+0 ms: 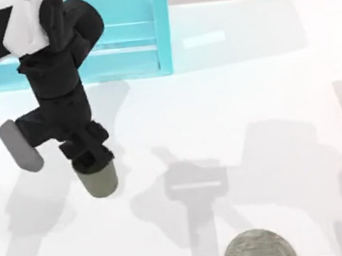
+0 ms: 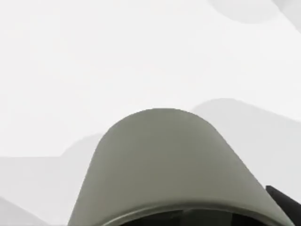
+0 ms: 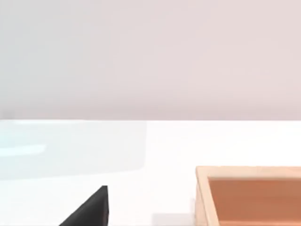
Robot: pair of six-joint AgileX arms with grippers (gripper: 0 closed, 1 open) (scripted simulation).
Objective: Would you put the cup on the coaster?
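Top view: my left gripper (image 1: 91, 161) is clasping the cup (image 1: 98, 179) at left of centre, well apart from the coaster (image 1: 259, 248) at the bottom edge.

Left wrist view: the cup (image 2: 169, 162) is looming large, lower centre.

Right wrist view: a wooden tray (image 3: 249, 195) is sitting lower right.

Bright even light; soft grey shadows on table (image 1: 263, 83); slight blur.
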